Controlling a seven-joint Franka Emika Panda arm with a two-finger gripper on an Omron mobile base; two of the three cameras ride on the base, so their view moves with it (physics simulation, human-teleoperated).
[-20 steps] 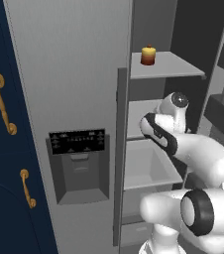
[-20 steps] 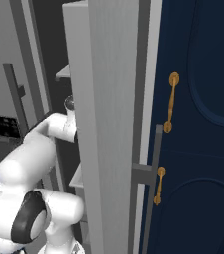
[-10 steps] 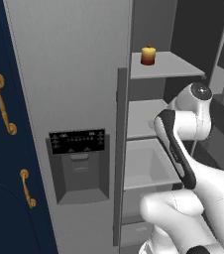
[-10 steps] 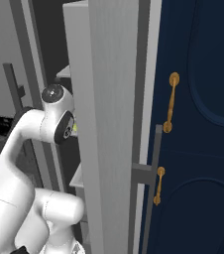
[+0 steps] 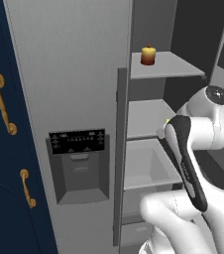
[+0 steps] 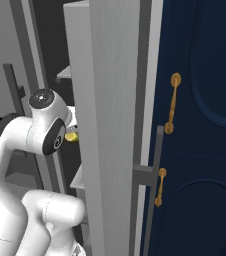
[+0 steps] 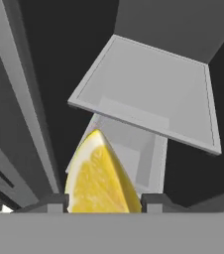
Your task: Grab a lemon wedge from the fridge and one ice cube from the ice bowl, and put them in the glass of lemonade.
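Pincer (image 7: 104, 202) is clenching the lemon wedge (image 7: 100, 176) between its tips, pointed end facing away from the hand. Wedge is sitting just outside the open fridge (image 5: 79, 89), in front of the shelf (image 7: 148, 94). Glass of lemonade lies elsewhere, so the arm likely needs to be backing out past the door (image 6: 112, 125).
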